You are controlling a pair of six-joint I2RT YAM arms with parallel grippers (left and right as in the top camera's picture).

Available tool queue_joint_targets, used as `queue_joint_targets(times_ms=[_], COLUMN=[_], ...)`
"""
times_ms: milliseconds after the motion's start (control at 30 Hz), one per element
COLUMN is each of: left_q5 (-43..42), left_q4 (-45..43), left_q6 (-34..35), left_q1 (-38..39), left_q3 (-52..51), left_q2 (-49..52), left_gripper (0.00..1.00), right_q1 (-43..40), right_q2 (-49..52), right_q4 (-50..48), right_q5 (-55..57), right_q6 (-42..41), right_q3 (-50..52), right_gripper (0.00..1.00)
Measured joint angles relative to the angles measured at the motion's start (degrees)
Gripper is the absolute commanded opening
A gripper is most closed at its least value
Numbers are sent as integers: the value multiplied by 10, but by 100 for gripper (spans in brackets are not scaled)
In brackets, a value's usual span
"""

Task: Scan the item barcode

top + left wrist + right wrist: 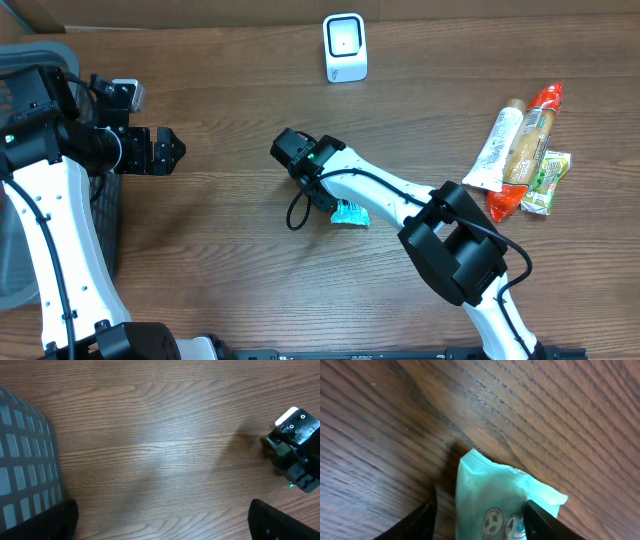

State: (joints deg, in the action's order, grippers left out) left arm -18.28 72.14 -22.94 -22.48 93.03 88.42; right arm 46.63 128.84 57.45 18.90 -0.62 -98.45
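- While the right hand (480,522) sits low over the counter (230,260), a small packet (492,492) lies flat between its two fingers (417,522).
- The packet is pale mint green, with a zigzag top edge and a shiny, wrinkly skin.
- Two little round pictures show low on the packet, but the edge of the view cuts them off.
- One finger seems to touch the packet's side. The other stands a little apart, with dark shadow in the gap.
- So the right hand is partly spread around the packet and is not pinching it.
- From above, the packet peeks out as a blue-green bit under the right hand, near the middle of the counter.
- The left hand (172,150) is spread wide and holds nothing. It is far off to the left, beside a grey basket (25,60).
- A white scanner (345,47) stands at the far edge, well apart from the packet.
- More snack packets (520,150) lie in a bunch on the right.
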Motion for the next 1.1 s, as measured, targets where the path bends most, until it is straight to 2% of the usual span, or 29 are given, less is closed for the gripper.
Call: queue_joint_targets(times_ms=[100,200,267,467,600,900,1000,1100], left_q5=[0,0,0,0,0,0,0,0], left_q4=[0,0,0,0,0,0,0,0], left_q6=[0,0,0,0,0,0,0,0], left_q1=[0,0,0,0,0,0,0,0], left_q3=[0,0,0,0,0,0,0,0], left_q2=[0,0,0,0,0,0,0,0], left_gripper=[100,99,99,100,100,100,100,99], right_q1=[0,0,1,4,0,-87,-127,-151], right_q2=[1,2,1,1,-1,-50,-59,-62], right_q4=[2,6,9,24,36,-59,-139,-183], right_q5=[13,24,30,37,-14,-441,-577,-660], right_q6=[6,12,12,8,3,0,1,-7], right_q3=[0,0,0,-3,-14,-19,9,64], right_gripper=[40,16,4,4,4,4,4,4])
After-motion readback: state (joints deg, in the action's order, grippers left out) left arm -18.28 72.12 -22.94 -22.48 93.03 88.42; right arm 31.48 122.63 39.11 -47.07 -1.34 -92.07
